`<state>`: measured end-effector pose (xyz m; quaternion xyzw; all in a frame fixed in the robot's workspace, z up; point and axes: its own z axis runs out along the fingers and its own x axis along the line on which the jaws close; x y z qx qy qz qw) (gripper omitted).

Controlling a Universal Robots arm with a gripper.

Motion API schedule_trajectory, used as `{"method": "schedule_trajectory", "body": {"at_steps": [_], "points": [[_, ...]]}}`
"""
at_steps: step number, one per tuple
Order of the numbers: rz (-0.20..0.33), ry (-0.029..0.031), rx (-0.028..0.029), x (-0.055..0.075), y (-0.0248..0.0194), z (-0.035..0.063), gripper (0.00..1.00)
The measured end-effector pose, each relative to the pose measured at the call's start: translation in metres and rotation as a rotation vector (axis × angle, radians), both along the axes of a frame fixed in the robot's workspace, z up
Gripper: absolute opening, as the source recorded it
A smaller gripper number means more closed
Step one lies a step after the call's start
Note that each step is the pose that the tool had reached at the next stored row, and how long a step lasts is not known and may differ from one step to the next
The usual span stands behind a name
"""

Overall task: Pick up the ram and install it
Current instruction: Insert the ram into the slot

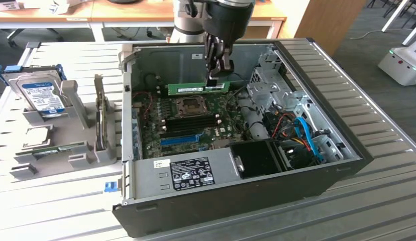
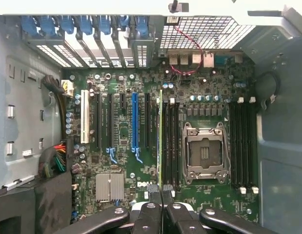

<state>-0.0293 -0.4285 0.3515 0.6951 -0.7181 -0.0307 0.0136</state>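
The ram [image 1: 194, 88] is a long green stick hanging level inside the open computer case, above the motherboard [image 1: 188, 123]. My gripper [image 1: 217, 84] comes down from above and is shut on the stick's end toward the exterior view's right. In the wrist view the ram [image 2: 160, 141] appears edge-on as a thin green line, running out from my gripper [image 2: 160, 191] over the black memory slots [image 2: 170, 141] beside the processor socket [image 2: 205, 153]. The stick is above the board and not seated in a slot.
The case walls [image 1: 315, 80] surround the board, with a drive cage and cables at the exterior view's right. A long blue slot [image 2: 134, 122] lies on the board. Outside, a grey rack [image 1: 74, 125] holds a silver hard drive [image 1: 40, 95] and another green board [image 1: 50, 150].
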Motion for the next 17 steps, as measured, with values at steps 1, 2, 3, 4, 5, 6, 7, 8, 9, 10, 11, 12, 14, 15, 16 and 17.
{"method": "schedule_trajectory", "body": {"at_steps": [1,2,3,4,5,6,7,8,9,10,11,12,14,15,16,17], "points": [[0.0,0.0,0.0,0.0,0.0,-0.0018,0.12],[0.0,0.0001,0.0,0.0,0.0,-0.0035,0.12],[0.0,0.0001,0.0001,0.0,0.0,-0.0052,0.12],[0.0,0.0001,0.0001,0.0,0.0,-0.0068,0.12],[0.0,0.0001,0.0001,0.0,0.0,-0.0083,0.12],[0.0,0.0,0.0,0.0,0.0,-0.0098,0.12],[0.0,0.0,0.0,0.0,0.0,-0.0116,0.12],[0.0,0.0001,-0.0001,0.0,0.0,-0.0133,0.12],[0.0,0.0001,0.0,0.0,0.0,-0.0152,0.12],[0.0,0.0001,0.0,0.0,0.0,-0.0171,0.12],[0.0,0.0001,0.0001,0.0,0.0,-0.0189,0.12],[0.0,0.0001,0.0,0.0,0.0,-0.0207,0.12],[0.0,0.0001,0.0001,0.0,0.0,-0.0244,0.12],[0.0,0.0001,0.0001,0.0,0.0,-0.0261,0.12],[0.0,0.0001,0.0001,0.0,0.0,-0.0279,0.12],[0.0,0.0001,-0.0001,0.0,0.0,-0.0298,0.12]]}}
